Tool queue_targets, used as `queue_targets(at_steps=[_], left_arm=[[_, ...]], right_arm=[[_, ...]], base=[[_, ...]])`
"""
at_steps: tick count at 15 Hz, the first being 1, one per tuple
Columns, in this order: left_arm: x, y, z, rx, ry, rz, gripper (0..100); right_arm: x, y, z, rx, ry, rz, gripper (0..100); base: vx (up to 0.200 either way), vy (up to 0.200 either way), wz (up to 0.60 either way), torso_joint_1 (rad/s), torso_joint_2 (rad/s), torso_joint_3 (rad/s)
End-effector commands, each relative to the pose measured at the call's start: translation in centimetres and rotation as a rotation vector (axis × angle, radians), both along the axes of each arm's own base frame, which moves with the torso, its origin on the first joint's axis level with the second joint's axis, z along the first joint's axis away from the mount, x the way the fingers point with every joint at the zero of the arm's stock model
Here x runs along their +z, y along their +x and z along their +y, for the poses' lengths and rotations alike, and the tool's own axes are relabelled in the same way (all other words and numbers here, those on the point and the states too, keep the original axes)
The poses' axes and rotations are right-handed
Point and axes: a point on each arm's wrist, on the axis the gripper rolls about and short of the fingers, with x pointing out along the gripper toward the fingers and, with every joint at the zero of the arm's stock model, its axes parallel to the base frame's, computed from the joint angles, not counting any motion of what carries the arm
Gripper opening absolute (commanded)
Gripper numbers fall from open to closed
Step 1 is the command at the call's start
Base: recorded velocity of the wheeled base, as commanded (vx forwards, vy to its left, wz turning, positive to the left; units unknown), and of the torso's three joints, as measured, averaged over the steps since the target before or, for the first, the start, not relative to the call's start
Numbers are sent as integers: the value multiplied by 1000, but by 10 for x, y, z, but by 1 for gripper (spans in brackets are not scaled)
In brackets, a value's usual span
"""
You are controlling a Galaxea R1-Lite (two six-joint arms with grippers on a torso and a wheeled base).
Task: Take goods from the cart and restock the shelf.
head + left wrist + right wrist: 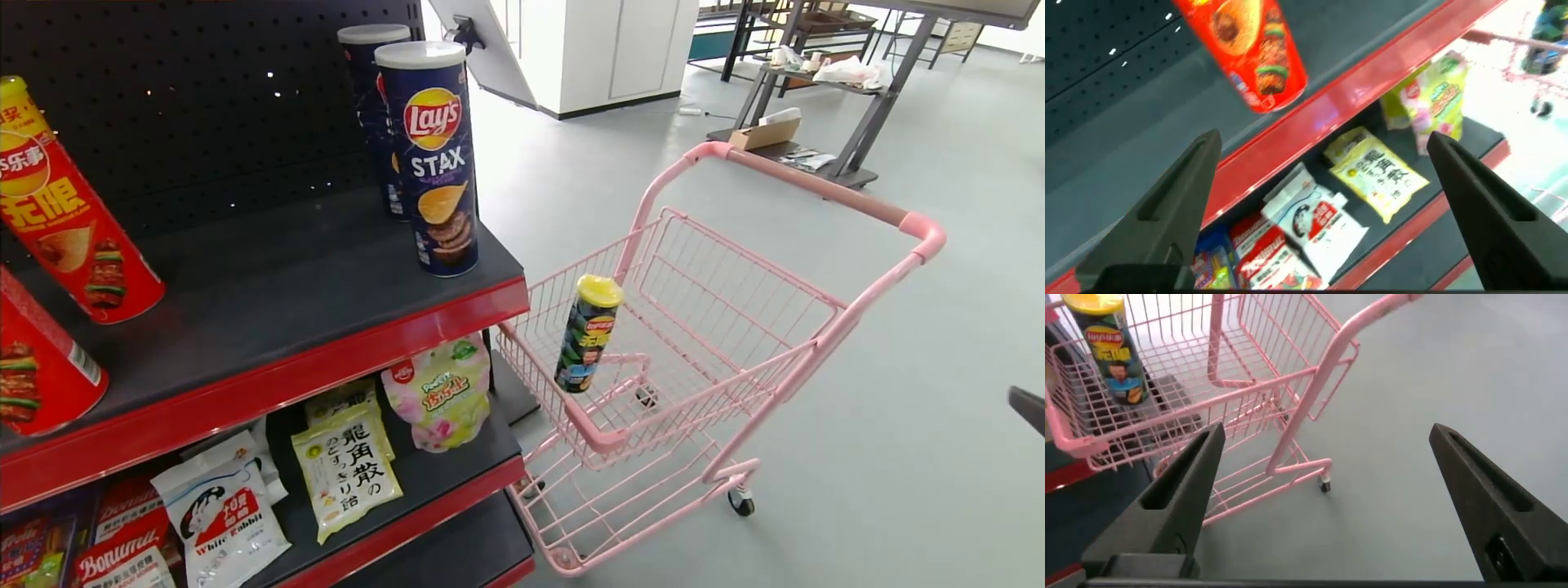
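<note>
One yellow-lidded chip can [589,335] is seen standing, slightly tilted, in the pink cart [816,184] beside the shelf [286,278]. It is judged light, stiff and slick, best gripped mid-barrel. The left claw [1324,140] and right claw [1327,431] are spread apart, empty.

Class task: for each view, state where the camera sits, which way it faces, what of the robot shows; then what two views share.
Head view: on the head, looking forward and down at shelf and pink cart; a dark robot part at the right edge.
Left wrist view: on that wrist, facing the shelf's red edge; open left hand frames it.
Right wrist view: on that wrist, facing cart and floor; open right hand frames it.
Shared: head and right wrist views show the cart's yellow-lidded can.
</note>
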Motion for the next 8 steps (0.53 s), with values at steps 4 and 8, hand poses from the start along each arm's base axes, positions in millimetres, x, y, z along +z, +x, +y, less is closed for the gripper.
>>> queue_targets(at_steps=[4, 8], left_arm=[[-3, 0, 0, -3, -114, 11, 100], [1, 13, -2, -22, -194, 91, 100]], right_arm=[[-21, 136, 28, 310, 87, 160, 100], [-71, 230, 92, 531, 214, 160, 100]], base=[[0, 0, 0, 0, 0, 0], [0, 0, 0, 0, 0, 0]])
